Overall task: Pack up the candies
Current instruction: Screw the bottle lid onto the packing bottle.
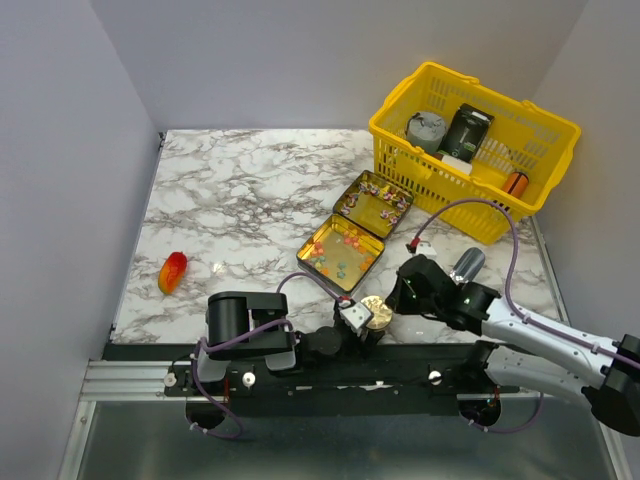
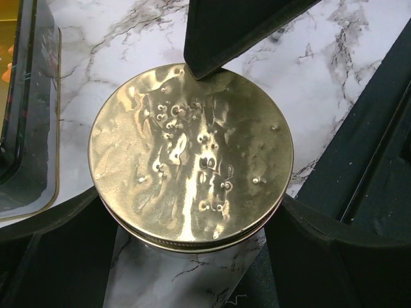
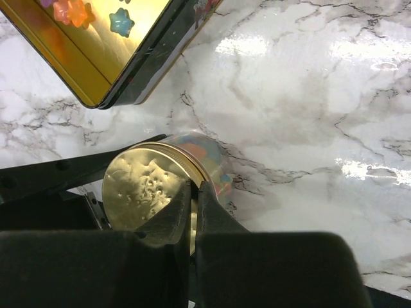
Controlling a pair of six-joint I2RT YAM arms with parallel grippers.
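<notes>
At near-centre table edge, L gripper (image 1: 362, 320) clamps the small clear round jar (image 3: 215, 162) by its sides. The jar's dimpled gold metal lid (image 2: 192, 160) is on and it looks tipped, lid toward near-left (not certain); R gripper (image 3: 192, 192), nearer the lid, is pinched narrow on the lid rim from the right. Candies (image 1: 343, 254), tiny multicolour sweets, lie in the open gold rectangular tin (image 3: 151, 67) just far-left of the jar, so the lid prob. comes off first; no legible writing or brand.
</notes>
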